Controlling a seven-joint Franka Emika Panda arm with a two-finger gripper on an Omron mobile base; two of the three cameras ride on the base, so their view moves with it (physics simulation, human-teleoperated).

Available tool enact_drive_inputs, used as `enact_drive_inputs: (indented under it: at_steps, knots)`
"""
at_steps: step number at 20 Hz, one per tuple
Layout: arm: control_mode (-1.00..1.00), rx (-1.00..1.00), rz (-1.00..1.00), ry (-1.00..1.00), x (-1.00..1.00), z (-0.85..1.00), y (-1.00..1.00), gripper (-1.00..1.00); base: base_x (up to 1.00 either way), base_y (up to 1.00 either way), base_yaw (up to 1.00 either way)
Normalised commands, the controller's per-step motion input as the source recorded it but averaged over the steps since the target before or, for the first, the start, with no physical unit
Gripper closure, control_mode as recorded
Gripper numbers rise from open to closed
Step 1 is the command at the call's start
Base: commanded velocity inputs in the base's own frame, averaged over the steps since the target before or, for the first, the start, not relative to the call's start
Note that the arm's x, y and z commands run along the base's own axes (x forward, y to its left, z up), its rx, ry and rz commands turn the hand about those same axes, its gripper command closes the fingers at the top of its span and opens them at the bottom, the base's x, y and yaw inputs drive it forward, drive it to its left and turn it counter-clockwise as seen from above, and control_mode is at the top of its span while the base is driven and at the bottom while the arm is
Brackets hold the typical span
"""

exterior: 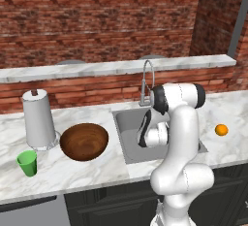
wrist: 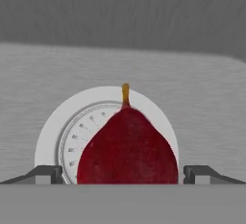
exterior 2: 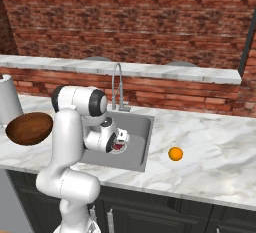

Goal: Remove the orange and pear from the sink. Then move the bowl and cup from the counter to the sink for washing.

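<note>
The dark red pear (wrist: 127, 151) lies on the round white-rimmed drain (wrist: 48, 134) of the grey sink (exterior: 127, 123), stem pointing away from the hand. My gripper (wrist: 123, 174) is low in the basin, open, one fingertip (wrist: 48, 174) on each side of the pear and clear of it. In the right base view a sliver of the pear (exterior 2: 117, 148) shows under the hand. The orange (exterior: 221, 130) (exterior 2: 175, 153) rests on the white marble counter (exterior: 227, 108) right of the sink. Left of the sink sit the brown wooden bowl (exterior: 84, 141) (exterior 2: 29, 128) and the green cup (exterior: 27, 163).
A paper towel roll (exterior: 38, 119) stands behind the bowl and cup. The curved steel tap (exterior: 147, 82) rises at the sink's back edge, close to my arm. A raised marble ledge (exterior: 116, 67) runs along the brick wall.
</note>
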Motion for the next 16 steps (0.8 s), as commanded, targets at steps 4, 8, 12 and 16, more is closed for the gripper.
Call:
enact_drive_inputs:
  at_steps: [4, 8, 12, 16]
  knots:
    - [-1.0, 0.0, 0.0, 0.0, 0.06, -0.15, 0.0, -1.0, 0.0, 0.0, 0.0]
    - [-1.0, 0.0, 0.0, 0.0, 0.06, -0.16, 0.0, -1.0, 0.0, 0.0, 0.0]
    - [-1.0, 0.0, 0.0, 0.0, 0.08, -0.15, -0.01, -1.0, 0.0, 0.0, 0.0]
    - [-1.0, 0.0, 0.0, 0.0, 0.11, -0.14, -0.01, -1.0, 0.0, 0.0, 0.0]
